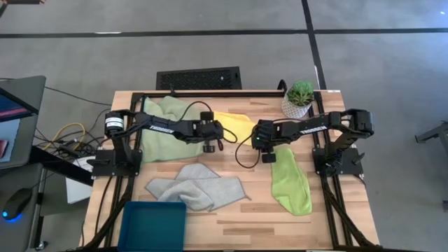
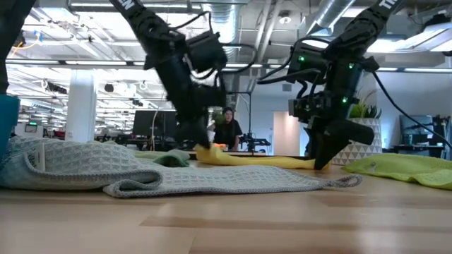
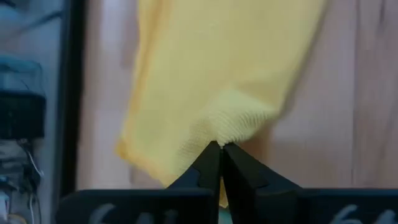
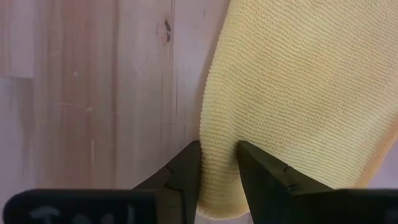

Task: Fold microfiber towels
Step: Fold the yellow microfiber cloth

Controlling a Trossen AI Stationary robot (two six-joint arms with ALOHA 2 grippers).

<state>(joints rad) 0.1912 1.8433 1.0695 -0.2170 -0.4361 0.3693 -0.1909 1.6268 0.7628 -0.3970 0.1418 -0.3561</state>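
The bright yellow towel (image 1: 236,122) lies at the middle of the table between my two grippers. My left gripper (image 1: 225,133) is shut on its left end and my right gripper (image 1: 253,136) is part open around its right end. In the low view the yellow towel (image 2: 261,161) stretches low between the left gripper (image 2: 201,147) and the right gripper (image 2: 321,161). A lime green towel (image 1: 290,182) lies flat at the right. A sage green towel (image 1: 164,133) is under my left arm, and a pale grey-green towel (image 1: 199,187) lies crumpled near the front. My left gripper pinches a bunched-up bit of the yellow towel's edge (image 3: 233,124) between its two shut fingers, slanting down from the table's left. That end sits just off the table while the cloth beyond lies on the wood. My right gripper has a rounded fold at the yellow towel's edge (image 4: 217,134) between its two fingers (image 4: 186,168), coming steeply from above. The cloth fills the gap. The towel beyond the fingers lies flat on the table.
A teal bin (image 1: 152,224) stands at the front left corner, and a potted plant (image 1: 299,99) at the far right. Bare wood (image 1: 231,224) shows along the front between the bin and the lime towel. A person (image 2: 227,130) sits far back in the room.
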